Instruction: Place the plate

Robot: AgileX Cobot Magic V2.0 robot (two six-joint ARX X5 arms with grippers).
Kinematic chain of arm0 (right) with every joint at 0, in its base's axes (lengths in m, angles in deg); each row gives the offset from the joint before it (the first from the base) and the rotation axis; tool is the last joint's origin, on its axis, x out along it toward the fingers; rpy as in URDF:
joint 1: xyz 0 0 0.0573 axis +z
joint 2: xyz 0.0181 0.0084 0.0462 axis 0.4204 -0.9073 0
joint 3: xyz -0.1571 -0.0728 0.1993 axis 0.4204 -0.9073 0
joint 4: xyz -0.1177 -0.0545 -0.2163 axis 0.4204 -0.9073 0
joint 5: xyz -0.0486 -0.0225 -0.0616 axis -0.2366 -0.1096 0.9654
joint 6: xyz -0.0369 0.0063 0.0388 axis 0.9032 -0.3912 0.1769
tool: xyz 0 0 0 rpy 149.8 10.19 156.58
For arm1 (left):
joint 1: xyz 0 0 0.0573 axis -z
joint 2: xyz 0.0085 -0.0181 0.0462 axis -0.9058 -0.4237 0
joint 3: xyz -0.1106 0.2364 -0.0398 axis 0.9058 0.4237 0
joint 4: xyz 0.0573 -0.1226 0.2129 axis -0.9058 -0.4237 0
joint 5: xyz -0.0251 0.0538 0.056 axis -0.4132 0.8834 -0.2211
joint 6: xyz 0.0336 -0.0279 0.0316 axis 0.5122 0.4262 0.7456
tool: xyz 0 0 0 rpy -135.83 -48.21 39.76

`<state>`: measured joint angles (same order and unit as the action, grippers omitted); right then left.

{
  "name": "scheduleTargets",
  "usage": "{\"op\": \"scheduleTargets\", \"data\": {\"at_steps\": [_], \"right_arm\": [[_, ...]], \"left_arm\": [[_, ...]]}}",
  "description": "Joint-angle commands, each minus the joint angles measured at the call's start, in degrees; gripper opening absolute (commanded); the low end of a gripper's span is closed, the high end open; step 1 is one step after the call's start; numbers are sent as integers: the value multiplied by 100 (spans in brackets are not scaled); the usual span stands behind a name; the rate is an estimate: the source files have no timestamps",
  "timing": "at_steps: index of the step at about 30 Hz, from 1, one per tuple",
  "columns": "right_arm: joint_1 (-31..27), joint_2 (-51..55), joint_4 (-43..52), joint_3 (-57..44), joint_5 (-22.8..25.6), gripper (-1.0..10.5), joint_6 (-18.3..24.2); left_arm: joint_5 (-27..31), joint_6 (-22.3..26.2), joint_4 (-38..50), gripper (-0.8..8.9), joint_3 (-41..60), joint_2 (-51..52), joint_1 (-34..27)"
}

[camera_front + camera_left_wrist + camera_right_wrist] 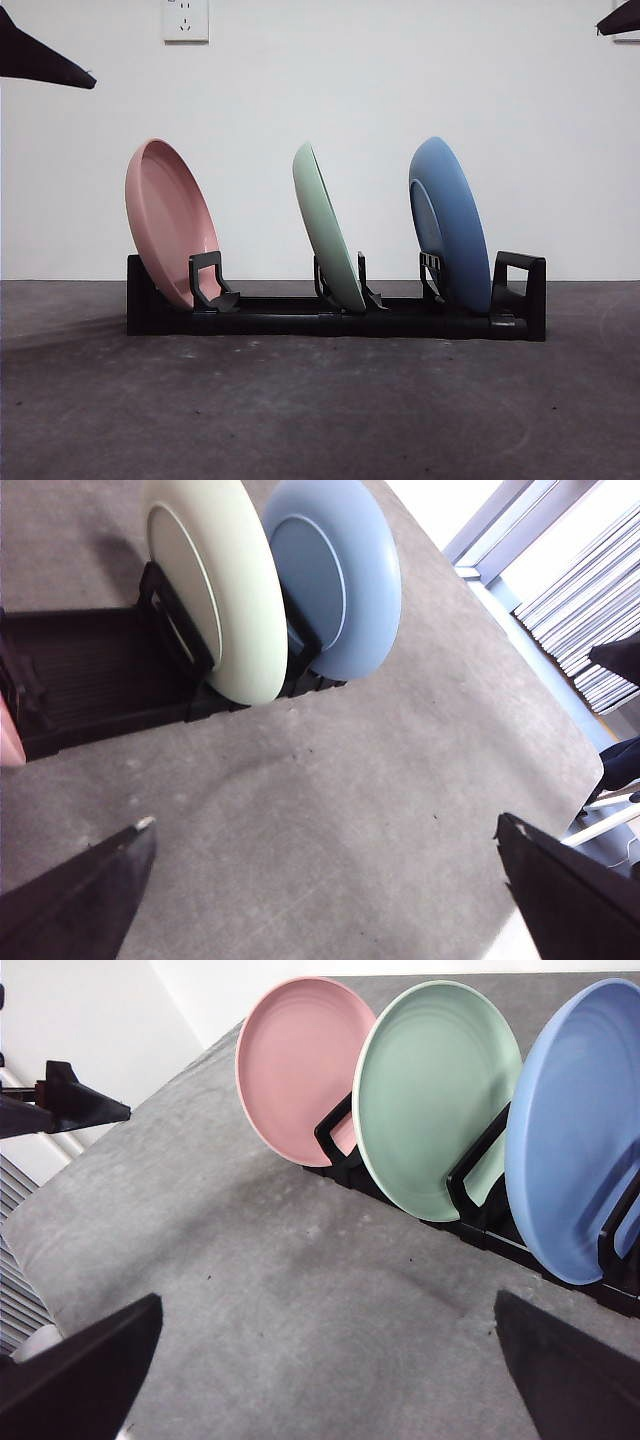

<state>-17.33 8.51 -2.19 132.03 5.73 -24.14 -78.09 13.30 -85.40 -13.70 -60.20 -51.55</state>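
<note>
Three plates stand on edge in a black rack (300, 322): a pink plate (168, 222) at the left, a green plate (325, 228) in the middle and a blue plate (452, 225) at the right. My left gripper (322, 825) hangs open and holds nothing, facing the backs of the green plate (225, 590) and blue plate (335, 575). Also open with nothing in it, my right gripper (328, 1300) faces the hollow sides of the pink plate (300, 1060), green plate (435, 1090) and blue plate (580, 1130). Both arms show only as black tips (45, 55) (618, 20) at the top corners.
The rack stands on a dark grey table (320, 410) in front of a white wall with a socket (185, 20). The table's edge (520, 640) runs past the blue plate's end. The left arm's tip (70, 1105) shows beyond the pink plate's end.
</note>
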Motion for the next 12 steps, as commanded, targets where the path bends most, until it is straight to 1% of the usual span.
{"op": "scheduleTargets", "data": {"at_steps": [1,6,8,12], "right_arm": [[28,-28,236,59,-55,552,-319],[28,-280,837,111,-46,552,-852],[28,-535,870,225,-61,552,-949],[31,-1309,811,634,-133,552,-968]], "left_arm": [[-133,0,48,569,-149,87,17],[-308,4,-50,562,-149,361,17],[-306,9,-98,562,-149,470,17],[-308,28,-184,562,-149,691,17]]}}
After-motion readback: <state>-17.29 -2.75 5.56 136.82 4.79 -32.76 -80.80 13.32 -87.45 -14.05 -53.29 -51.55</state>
